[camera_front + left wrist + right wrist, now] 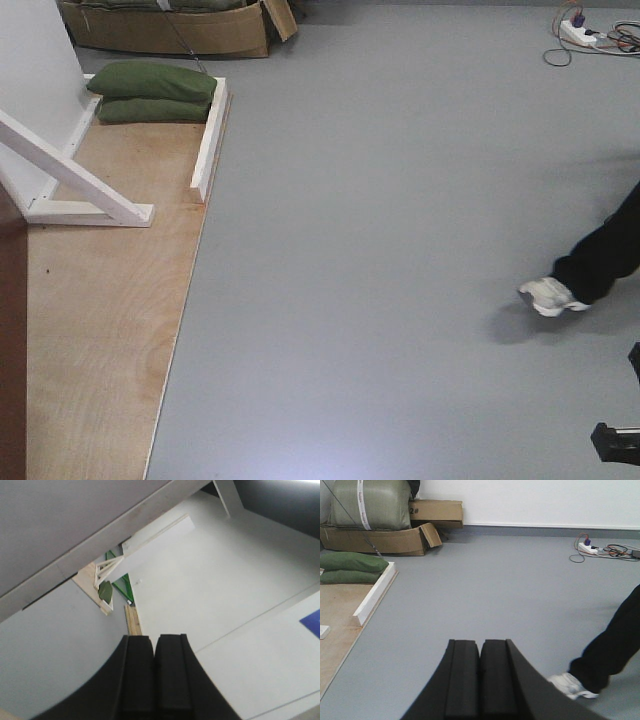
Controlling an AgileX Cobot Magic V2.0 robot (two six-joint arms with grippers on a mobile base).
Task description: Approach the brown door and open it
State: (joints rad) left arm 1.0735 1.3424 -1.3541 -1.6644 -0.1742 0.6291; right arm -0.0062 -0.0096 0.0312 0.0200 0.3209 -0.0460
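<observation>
Left gripper (154, 676): the jaws are pressed pad to pad with nothing between them; the wrist view is tilted.
Right gripper (480, 677): the jaws are likewise closed on nothing, held level above the grey floor (485, 585).
Brown door (10, 350): only a dark reddish-brown strip shows at the far left edge of the front view, beside the plywood sheet (100, 330). Its handle and lock are out of frame. Neither gripper is near it.
White frame beams (75, 180): they rest on the plywood sheet, one running diagonally down to a low rail and another lying along the sheet's right edge.
Green sandbags (152, 92): two are stacked flat at the far end of the plywood, against the white rail.
Cardboard boxes (380, 540): they stand behind the sandbags near the wall, with a large green sack (370, 505) on top.
Person: a dark trouser leg (605, 255) and a white shoe (548, 296) are on the grey floor at the right, well apart from the plywood.
Power strip (580, 33): it lies with tangled cables at the far right, by the wall.
Left wrist surroundings: a grey slanted surface (60, 525) fills the upper left. The frame and one green bag appear small in the distance.
</observation>
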